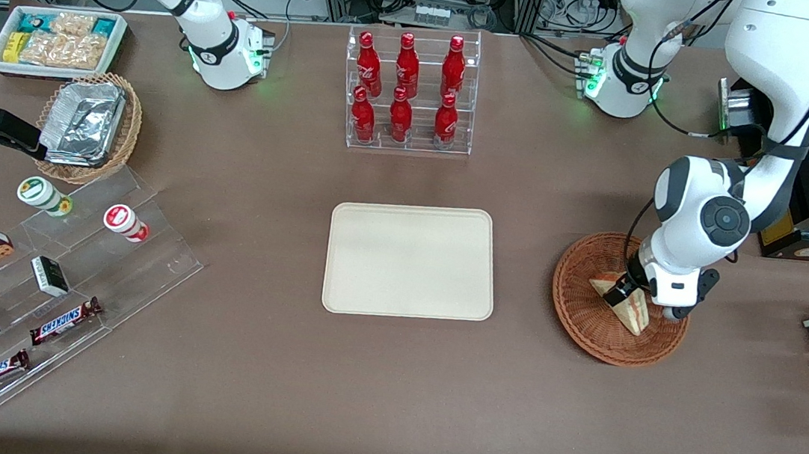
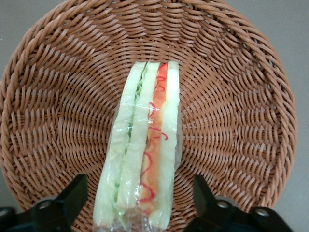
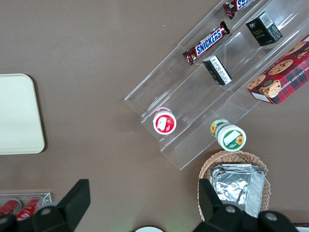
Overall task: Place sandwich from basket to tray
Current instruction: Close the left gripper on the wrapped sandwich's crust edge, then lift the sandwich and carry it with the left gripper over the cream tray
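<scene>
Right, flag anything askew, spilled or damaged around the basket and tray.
Nothing stands out. The sandwich lies intact in its clear wrap inside the basket, nothing spilled. The tray sits flat and bare. The tool is open, one finger on each side of the sandwich, not yet closed.

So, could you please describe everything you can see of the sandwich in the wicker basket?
The sandwich is a triangular wedge of pale white bread slices, with green filling in one layer and red-orange filling in another along its cut edge, wrapped in clear film. It lies in the round reddish-brown woven basket, resting on the weave. The left arm's hand is low over it, its two dark fingers open, one on each side of the wedge, not visibly touching it. The cream tray lies apart, toward the parked arm's end.
</scene>
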Robot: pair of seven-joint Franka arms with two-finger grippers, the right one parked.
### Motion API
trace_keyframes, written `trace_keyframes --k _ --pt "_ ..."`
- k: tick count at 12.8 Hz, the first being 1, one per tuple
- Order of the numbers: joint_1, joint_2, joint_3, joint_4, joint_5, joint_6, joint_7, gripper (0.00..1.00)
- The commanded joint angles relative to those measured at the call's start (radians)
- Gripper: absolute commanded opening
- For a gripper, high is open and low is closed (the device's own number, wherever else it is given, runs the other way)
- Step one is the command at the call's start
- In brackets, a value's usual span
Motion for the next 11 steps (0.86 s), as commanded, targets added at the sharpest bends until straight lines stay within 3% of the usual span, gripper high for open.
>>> trace_keyframes --k 1,5,11 --pt "-0.004 -0.004 0.006 -0.002 0.025 -0.001 -0.003 0.0" --pt "-0.01 -0.048 0.005 0.035 0.03 -0.159 0.066 0.0" --pt "-0.085 -0.05 -0.021 0.26 0.025 -0.432 0.264 0.0"
